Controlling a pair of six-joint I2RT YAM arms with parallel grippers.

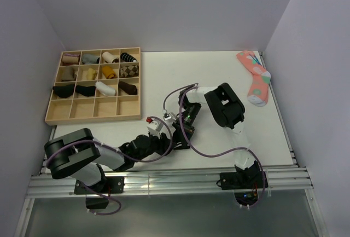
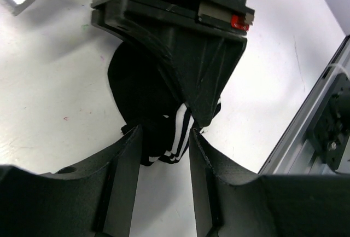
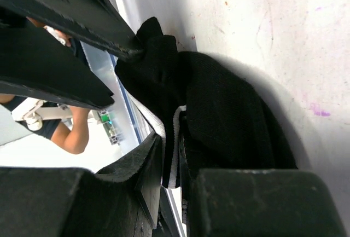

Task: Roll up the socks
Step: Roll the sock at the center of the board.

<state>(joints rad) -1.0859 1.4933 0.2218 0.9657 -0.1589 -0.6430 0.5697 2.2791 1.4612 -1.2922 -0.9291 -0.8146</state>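
Right gripper (image 3: 170, 156) clamps the socks (image 3: 224, 116) by the striped cuff. Left gripper (image 2: 164, 133), fingers half-parted, straddles it — hold unclear.

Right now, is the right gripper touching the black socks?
Touching. The right wrist view shows the right gripper closed on the white-striped cuff of the black socks, with the knit pressed between both fingers and no gap on either side.
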